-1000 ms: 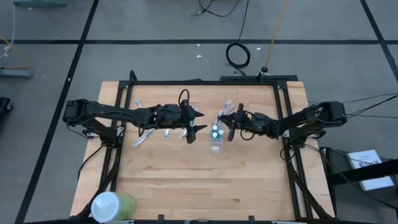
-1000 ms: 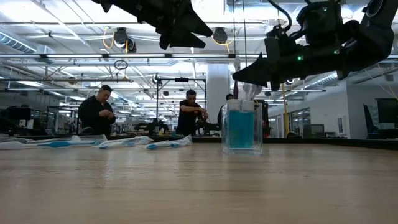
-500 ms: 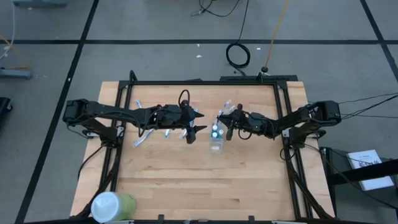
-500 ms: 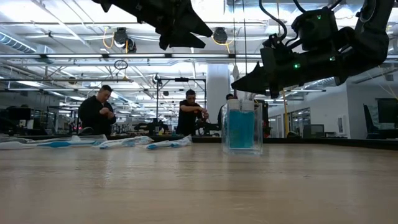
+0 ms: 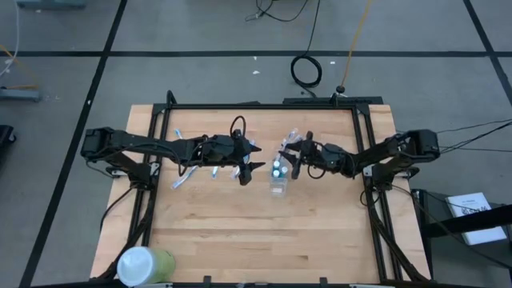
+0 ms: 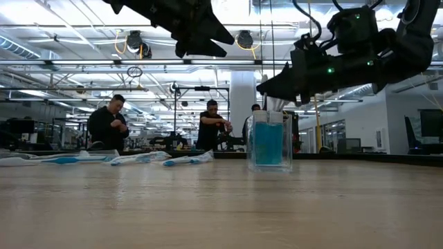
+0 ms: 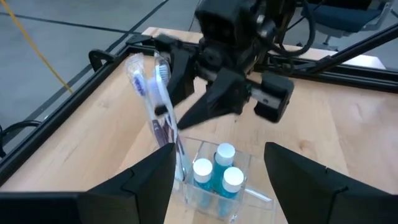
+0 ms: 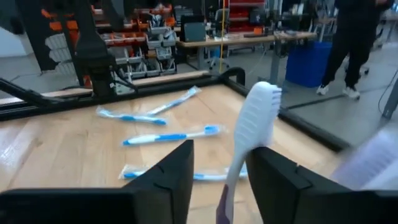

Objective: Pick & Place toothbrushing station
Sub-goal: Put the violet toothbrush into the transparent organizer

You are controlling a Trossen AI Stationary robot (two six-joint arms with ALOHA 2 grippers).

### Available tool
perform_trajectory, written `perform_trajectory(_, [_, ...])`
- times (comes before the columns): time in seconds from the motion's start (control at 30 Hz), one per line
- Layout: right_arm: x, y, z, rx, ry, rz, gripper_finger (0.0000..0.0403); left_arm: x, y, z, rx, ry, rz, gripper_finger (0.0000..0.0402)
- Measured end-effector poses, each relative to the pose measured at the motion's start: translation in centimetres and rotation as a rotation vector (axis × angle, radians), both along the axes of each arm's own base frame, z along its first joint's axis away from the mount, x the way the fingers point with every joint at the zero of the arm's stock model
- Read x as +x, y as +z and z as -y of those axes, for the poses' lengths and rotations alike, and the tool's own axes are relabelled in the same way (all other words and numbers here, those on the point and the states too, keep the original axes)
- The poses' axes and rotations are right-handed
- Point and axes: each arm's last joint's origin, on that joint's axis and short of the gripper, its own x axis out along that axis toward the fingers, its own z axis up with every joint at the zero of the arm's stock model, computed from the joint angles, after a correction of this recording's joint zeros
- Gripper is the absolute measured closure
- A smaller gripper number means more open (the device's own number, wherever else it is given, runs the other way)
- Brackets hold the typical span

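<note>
Looking at the clear cup (image 7: pixel 214 180) first: it stands upright mid-worktop, between the two grippers. Inside I see three white-capped tubes (image 7: pixel 216 167) with blue bodies, standing together, plus two brushes (image 7: pixel 155 93) leaning out over the rim, heads up. One has a pinkish-purple handle; both look film-wrapped.

Right gripper (image 5: pixel 293 164) sits just beside the cup on its right, up at brush-head height. In its wrist view the white brush head (image 8: pixel 254 121) rises between the two dark fingers (image 8: pixel 163 177), and I see a gap on both sides, so the jaws are parted around the brush, not pinching it. Whether a finger grazes the handle, I cannot tell.

Left gripper (image 5: pixel 250 158) hovers on the cup's left, above the worktop (image 5: pixel 240 232), jaws spread wide, holding nothing.

More blue-and-white toothbrushes (image 8: pixel 155 127) lie flat on the worktop under the left arm. A pale-green container (image 5: pixel 145 265) stands at the near left corner, well apart. Three people (image 6: pixel 111 124) stand in the room beyond.
</note>
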Motion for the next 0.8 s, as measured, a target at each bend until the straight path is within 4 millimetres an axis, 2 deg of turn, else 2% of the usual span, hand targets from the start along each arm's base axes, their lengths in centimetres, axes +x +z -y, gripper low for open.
perform_trajectory(0.23, [-1.2, 2.4, 0.0, -0.095, -0.057, -0.008, 0.0248, -0.1, -0.2, 0.0, -0.007, 0.003, -0.019, 0.0149])
perform_trajectory(0.4, [-2.4, 3.0, -0.1, -0.068, -0.071, -0.09, 0.0251, -0.2, -0.5, 0.0, -0.011, 0.011, -0.052, 0.0149])
perform_trajectory(0.8, [-2.8, 1.5, -0.2, 0.016, -0.068, -0.226, 0.0257, -0.3, -0.6, -0.1, -0.013, 0.043, -0.06, 0.0149])
